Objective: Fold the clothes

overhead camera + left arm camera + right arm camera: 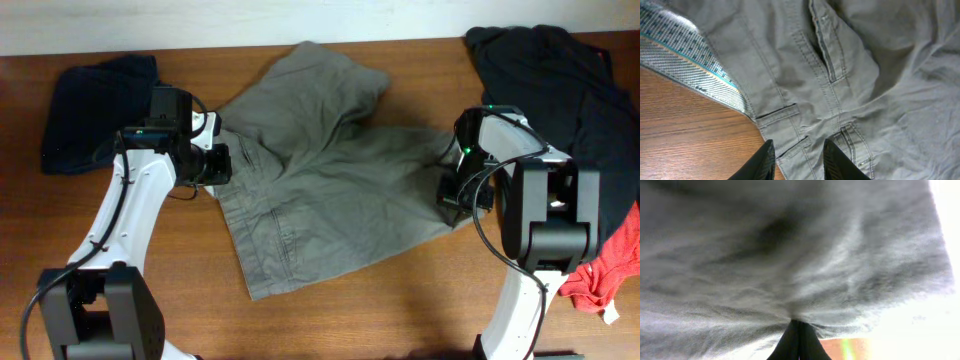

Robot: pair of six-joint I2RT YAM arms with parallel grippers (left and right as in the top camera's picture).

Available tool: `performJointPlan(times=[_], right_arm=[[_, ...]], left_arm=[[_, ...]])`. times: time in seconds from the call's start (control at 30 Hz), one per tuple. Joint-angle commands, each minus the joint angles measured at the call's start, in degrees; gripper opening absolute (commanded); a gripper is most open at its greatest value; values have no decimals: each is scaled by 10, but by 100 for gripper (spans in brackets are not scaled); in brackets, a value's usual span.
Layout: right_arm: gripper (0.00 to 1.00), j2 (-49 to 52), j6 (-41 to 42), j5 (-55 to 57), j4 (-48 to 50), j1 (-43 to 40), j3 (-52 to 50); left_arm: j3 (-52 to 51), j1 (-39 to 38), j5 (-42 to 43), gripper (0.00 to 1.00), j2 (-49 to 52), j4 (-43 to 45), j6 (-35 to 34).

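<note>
As right gripper (799,330) pinches shorts (330,190) edge, left gripper (798,145) parted over waistband (782,114)

Right wrist: shorts (790,255) blurred, filling the frame; right gripper (799,335) is just a dark wedge, tips buried in cloth. Left gripper (798,145) fingers cropped at bottom. Overhead: red garment (608,272), black clothes pile (560,70) cut off at desk's right edge.

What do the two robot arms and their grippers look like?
The left arm and right arm have white links, black joint housings and black cables, with green lights near the wrists. The left gripper and right gripper are black, tapered.
</note>
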Motion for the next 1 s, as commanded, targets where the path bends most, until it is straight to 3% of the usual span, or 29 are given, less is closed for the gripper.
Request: performJointPlan(times=[0.0,0.23,0.47,0.6,0.83,0.97], right_arm=[[4,-43,-20,14,2,10,-12],[7,-213,-108,-66,62,32,2],[51,-273,-151,-113,225,78,2],[62,-263,-165,-112,308,113,2],[62,-228,-166,-73,460,143,2],[42,-173,-165,-73,557,149,2]], left_arm=[[7,-1,-6,32,-8,2,5],[7,-1,-6,32,-8,16,5],[5,-1,-36,31,9,83,-18],[5,1,-138,31,15,98,-89],[5,10,-160,31,15,102,-135],[5,5,-153,31,15,97,-135]])
